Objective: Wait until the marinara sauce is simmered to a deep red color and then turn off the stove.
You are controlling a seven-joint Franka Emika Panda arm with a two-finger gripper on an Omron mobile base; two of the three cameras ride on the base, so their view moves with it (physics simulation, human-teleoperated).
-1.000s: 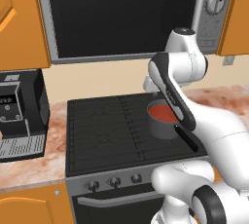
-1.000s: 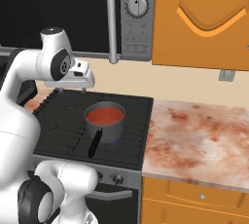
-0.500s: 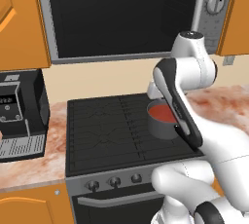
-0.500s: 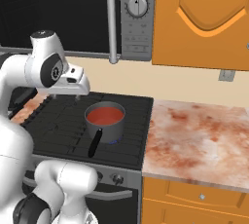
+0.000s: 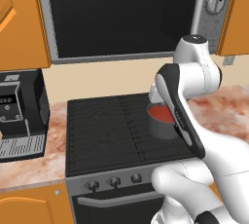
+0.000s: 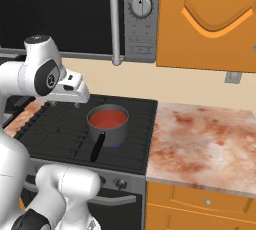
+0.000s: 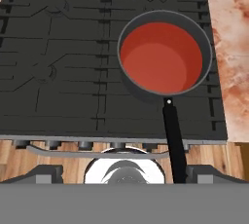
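A small grey saucepan (image 7: pixel 165 52) sat on the right side of the stove (image 7: pixel 73 62), filled with the marinara sauce (image 7: pixel 160 57), a smooth orange-red disc. Its black handle (image 7: pixel 173 138) pointed toward the front edge, above the row of knobs (image 5: pixel 102 184). The gripper (image 6: pixel 76 90) hung above the cooktop, up and to the left of the pan in the right base view, well clear of it, looking down on the sauce. Its jaws stood fully apart and held nothing. The arm was folded high, elbow raised before the microwave (image 5: pixel 121 18), marbled counter (image 6: pixel 205 139) to the right
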